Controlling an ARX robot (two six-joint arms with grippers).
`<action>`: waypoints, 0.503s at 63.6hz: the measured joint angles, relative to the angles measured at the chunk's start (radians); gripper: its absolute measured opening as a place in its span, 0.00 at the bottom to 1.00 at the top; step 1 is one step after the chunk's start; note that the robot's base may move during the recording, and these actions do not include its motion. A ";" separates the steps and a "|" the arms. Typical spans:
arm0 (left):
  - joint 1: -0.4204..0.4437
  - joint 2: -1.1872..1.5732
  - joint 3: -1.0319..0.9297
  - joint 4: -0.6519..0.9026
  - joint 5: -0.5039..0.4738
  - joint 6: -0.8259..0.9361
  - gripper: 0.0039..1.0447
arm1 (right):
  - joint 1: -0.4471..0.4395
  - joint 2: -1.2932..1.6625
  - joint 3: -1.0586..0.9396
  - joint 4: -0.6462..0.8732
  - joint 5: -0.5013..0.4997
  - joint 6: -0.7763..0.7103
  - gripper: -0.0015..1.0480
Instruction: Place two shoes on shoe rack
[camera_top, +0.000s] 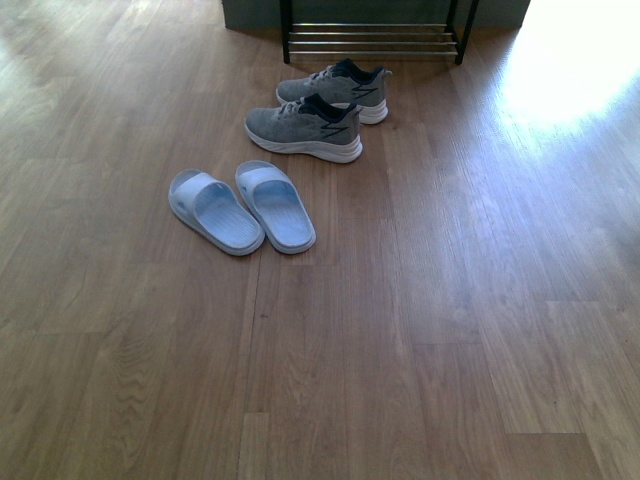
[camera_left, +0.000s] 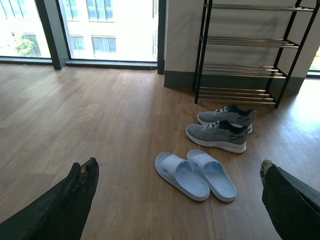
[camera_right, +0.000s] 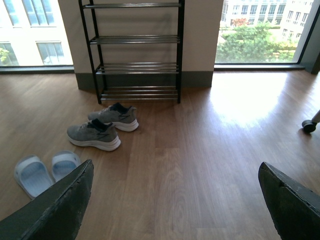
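Grey sneakers (camera_top: 310, 128) are parked side by side on the floor (camera_top: 420, 330) right in front of the rack (camera_top: 370, 45), none on it yet. Slides (camera_top: 280, 205) lie closer to the robot. Left gripper (camera_left: 175, 166) and right gripper (camera_right: 175, 169) are both spread wide, holding nothing.

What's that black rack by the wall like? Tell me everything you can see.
The shoe rack is an open black metal frame with four tiers of thin shiny bars, all bare. It stands upright on the wood floor in front of a pale wall. The grey sneakers lie just in front, not touching it.
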 joint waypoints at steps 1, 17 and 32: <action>0.000 0.000 0.000 0.000 0.000 0.000 0.91 | 0.000 0.000 0.000 0.000 0.000 0.000 0.91; 0.000 0.000 0.000 0.000 0.000 0.000 0.91 | 0.000 0.000 0.000 0.000 0.000 0.000 0.91; 0.000 0.000 0.000 0.000 0.000 0.000 0.91 | 0.000 0.000 0.000 0.000 0.000 0.000 0.91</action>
